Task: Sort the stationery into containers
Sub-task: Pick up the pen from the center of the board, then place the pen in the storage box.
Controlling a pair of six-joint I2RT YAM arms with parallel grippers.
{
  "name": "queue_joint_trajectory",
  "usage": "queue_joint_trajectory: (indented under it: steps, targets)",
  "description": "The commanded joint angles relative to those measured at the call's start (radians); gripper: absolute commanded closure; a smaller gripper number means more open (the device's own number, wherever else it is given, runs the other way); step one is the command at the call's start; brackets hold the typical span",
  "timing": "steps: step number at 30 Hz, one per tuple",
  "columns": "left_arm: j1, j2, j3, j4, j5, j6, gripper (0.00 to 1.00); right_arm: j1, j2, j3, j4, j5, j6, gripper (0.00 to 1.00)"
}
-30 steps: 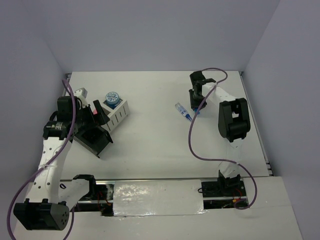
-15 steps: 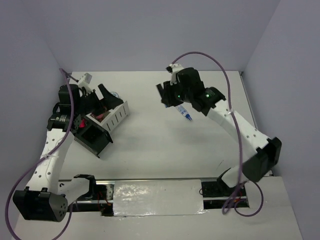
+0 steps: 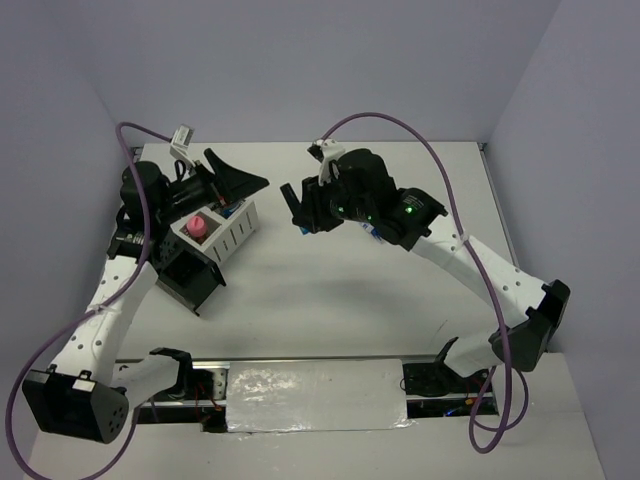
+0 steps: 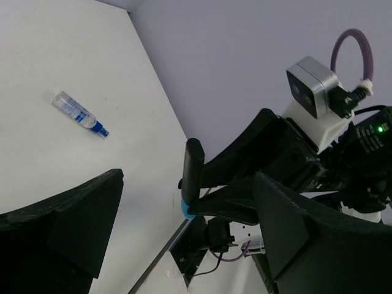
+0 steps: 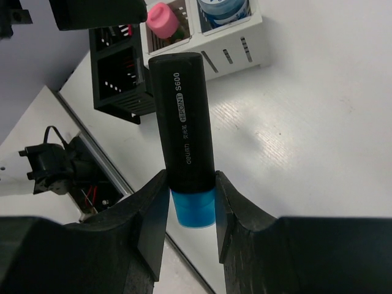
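Note:
My right gripper [image 3: 298, 208] [image 5: 190, 187] is shut on a blue marker [image 5: 182, 141] with a black body and a blue end, held in the air right of the containers. The marker also shows in the left wrist view [image 4: 193, 177]. The white-grey organizer [image 3: 236, 232] [image 5: 248, 52] holds a pink tube [image 3: 197, 228] [image 5: 162, 18] and a blue tape roll [image 5: 223, 8]. The black organizer [image 3: 187, 276] [image 5: 116, 82] stands against it. My left gripper [image 3: 238, 182] [image 4: 190, 245] is open and empty above the white-grey organizer, pointing right.
A small clear tube with a blue cap [image 4: 79, 113] lies on the table at the back right, mostly under my right arm in the top view. Grey walls close the table on three sides. A taped metal rail [image 3: 310, 385] runs along the near edge.
My right arm has swung left across the table with the marker, toward the containers. My left gripper has lifted and turned right, uncovering the pink tube in the white-grey organizer.

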Motion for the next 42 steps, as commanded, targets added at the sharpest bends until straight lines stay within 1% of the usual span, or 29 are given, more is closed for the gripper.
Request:
queue_joint_trajectory:
  steps: [1,5,7,9,12,15,16,17,18,19,20,21,22,23,24,25,26,27,29,30,32,33,36,38,39,42]
  targets:
    - [-0.027,-0.022,0.001,0.106,0.035,-0.018,0.01,0.014,0.02,0.089,-0.003,0.002,0.025,1.0]
    - [-0.041,-0.01,-0.002,0.047,-0.01,0.011,0.01,0.063,0.063,0.16,-0.01,-0.022,0.013,1.0]
    - [-0.044,0.009,0.004,0.006,-0.021,0.026,0.02,0.075,0.092,0.2,-0.023,-0.012,0.003,1.0]
    - [-0.047,0.015,0.007,0.0,-0.029,0.026,0.03,0.089,0.115,0.24,-0.038,0.002,-0.001,1.0]
    - [-0.05,0.015,0.016,0.0,-0.047,0.028,0.08,0.103,0.156,0.287,-0.079,0.033,-0.014,1.0]
    - [-0.052,0.024,0.033,-0.011,-0.051,0.035,0.26,0.118,0.189,0.336,-0.113,0.065,-0.038,1.0]
    - [-0.052,0.026,0.041,-0.023,-0.052,0.042,0.41,0.121,0.204,0.347,-0.121,0.073,-0.044,1.0]
    - [-0.052,0.029,0.042,-0.028,-0.055,0.045,0.51,0.123,0.212,0.359,-0.124,0.073,-0.046,1.0]
    - [-0.052,0.033,0.045,-0.034,-0.06,0.048,0.65,0.125,0.216,0.361,-0.127,0.071,-0.047,1.0]
    - [-0.052,0.035,0.054,-0.043,-0.061,0.058,0.89,0.125,0.225,0.361,-0.127,0.073,-0.046,0.98]
    - [-0.052,0.04,0.059,-0.074,-0.067,0.066,1.0,0.125,0.225,0.352,-0.123,0.074,-0.046,0.91]
    - [-0.052,0.044,0.067,-0.098,-0.083,0.091,1.0,0.123,0.225,0.341,-0.107,0.076,-0.037,0.77]
    - [-0.052,0.046,0.079,-0.117,-0.098,0.104,1.0,0.117,0.218,0.327,-0.093,0.076,-0.031,0.57]
    - [-0.052,0.047,0.088,-0.188,-0.118,0.127,1.0,0.112,0.21,0.288,-0.075,0.074,-0.023,0.01]
    - [-0.052,0.055,0.106,-0.253,-0.158,0.155,1.0,0.1,0.203,0.272,-0.054,0.07,-0.014,0.0]
    - [-0.052,0.059,0.152,-0.322,-0.272,0.23,1.0,0.067,0.19,0.246,-0.05,0.062,0.018,0.0]
    - [-0.05,0.073,0.174,-0.438,-0.334,0.267,1.0,0.043,0.18,0.226,-0.044,0.045,0.035,0.0]
    - [-0.047,0.079,0.214,-0.497,-0.482,0.329,1.0,0.019,0.146,0.197,-0.029,0.025,0.052,0.0]
    - [-0.033,0.09,0.241,-0.621,-0.634,0.38,1.0,-0.047,0.095,0.098,0.026,-0.007,0.06,0.0]
    - [-0.018,0.087,0.251,-0.647,-0.791,0.413,1.0,-0.067,0.047,0.068,0.035,-0.015,0.057,0.0]
    - [0.023,0.064,0.234,-0.684,-0.944,0.434,1.0,-0.121,-0.006,0.002,0.039,-0.021,0.042,0.0]
    - [0.046,0.054,0.228,-0.692,-1.069,0.433,1.0,-0.138,-0.018,-0.013,0.032,-0.022,0.037,0.0]
    - [0.117,0.02,0.203,-0.681,-1.217,0.442,1.0,-0.159,-0.063,-0.076,0.023,-0.016,0.016,0.0]
    - [0.128,0.024,0.203,-0.684,-1.306,0.447,1.0,-0.161,-0.092,-0.133,0.042,-0.027,0.011,0.0]
    - [0.126,0.032,0.197,-0.683,-1.395,0.442,1.0,-0.161,-0.106,-0.166,0.051,-0.033,0.014,0.0]
    - [0.156,0.05,0.173,-0.649,-1.475,0.454,1.0,-0.164,-0.129,-0.208,0.062,-0.042,0.011,0.0]
